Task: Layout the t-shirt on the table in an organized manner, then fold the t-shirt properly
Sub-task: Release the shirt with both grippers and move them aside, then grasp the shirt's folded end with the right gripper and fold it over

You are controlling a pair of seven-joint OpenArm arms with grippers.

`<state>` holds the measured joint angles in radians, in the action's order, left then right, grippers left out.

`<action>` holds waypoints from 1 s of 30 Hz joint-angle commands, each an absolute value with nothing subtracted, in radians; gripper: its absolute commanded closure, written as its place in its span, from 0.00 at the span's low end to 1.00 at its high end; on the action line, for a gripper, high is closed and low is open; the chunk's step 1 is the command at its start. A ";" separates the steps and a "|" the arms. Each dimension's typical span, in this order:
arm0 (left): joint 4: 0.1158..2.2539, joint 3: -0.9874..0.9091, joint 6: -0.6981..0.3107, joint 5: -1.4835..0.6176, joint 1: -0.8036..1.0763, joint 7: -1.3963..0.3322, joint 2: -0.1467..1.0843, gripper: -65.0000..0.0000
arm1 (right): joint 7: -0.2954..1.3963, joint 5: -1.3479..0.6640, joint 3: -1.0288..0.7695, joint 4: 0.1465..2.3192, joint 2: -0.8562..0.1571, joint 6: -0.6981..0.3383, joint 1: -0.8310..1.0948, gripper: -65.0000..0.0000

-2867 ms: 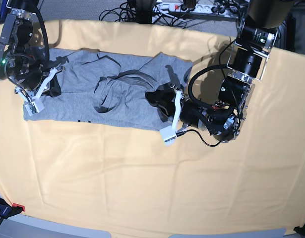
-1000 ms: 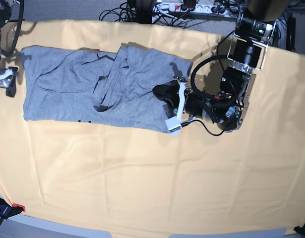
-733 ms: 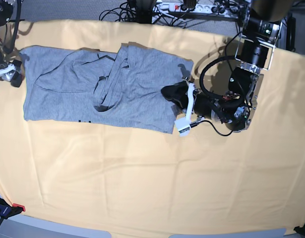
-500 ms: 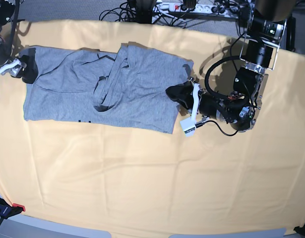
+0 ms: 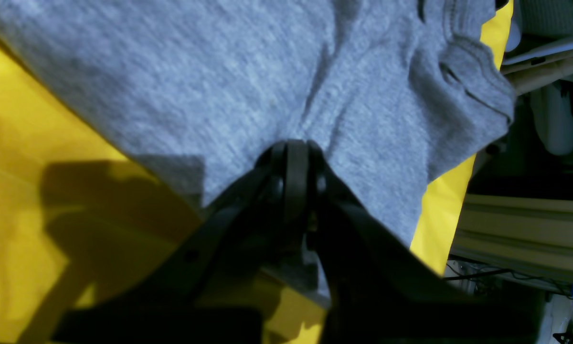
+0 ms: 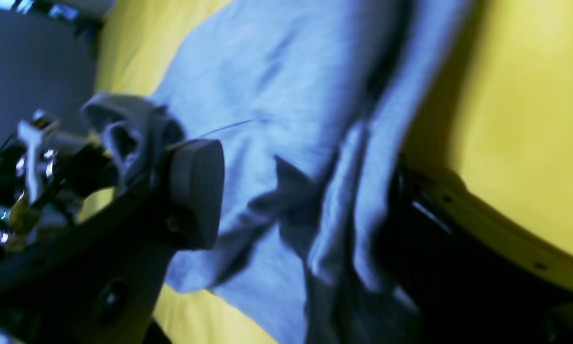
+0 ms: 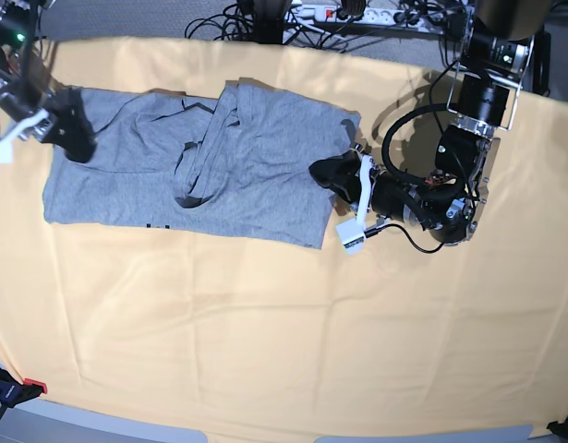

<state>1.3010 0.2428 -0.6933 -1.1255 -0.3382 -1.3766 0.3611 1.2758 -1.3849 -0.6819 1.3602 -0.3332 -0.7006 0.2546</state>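
Note:
The grey t-shirt [image 7: 173,175] lies spread but creased on the far left of the table [image 7: 265,323], with a twisted fold near its middle. My left gripper [image 7: 325,173] sits at the shirt's right edge. In the left wrist view it [image 5: 290,149] is shut, and the shirt [image 5: 219,71] puckers at its tips. My right gripper [image 7: 74,137] is over the shirt's left edge. In the right wrist view it [image 6: 301,191] is open with a ridge of the shirt [image 6: 344,200] between its jaws.
Cables and a power strip [image 7: 348,14] lie beyond the table's far edge. A red clamp [image 7: 30,386] sits at the front left corner. The yellow cloth runs wide in front of and right of the shirt.
The shirt went from bunched to spread out. My left gripper moved right along the shirt's right edge. My right gripper swung from left of the shirt back onto the shirt's left edge.

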 commanded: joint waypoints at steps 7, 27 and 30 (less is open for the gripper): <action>1.311 0.241 -0.698 -1.114 -0.358 -1.396 0.371 1.00 | 1.311 -1.275 -0.648 1.368 -0.347 -0.698 0.180 0.53; 1.311 -0.060 -0.677 -1.273 -0.463 -1.396 0.371 1.00 | 1.311 -1.046 -0.745 1.654 -0.413 -0.698 0.178 1.00; 1.311 -0.138 -0.698 -1.215 -0.462 -1.396 0.371 1.00 | 1.311 -1.002 -0.801 1.784 -0.413 -0.698 0.181 1.00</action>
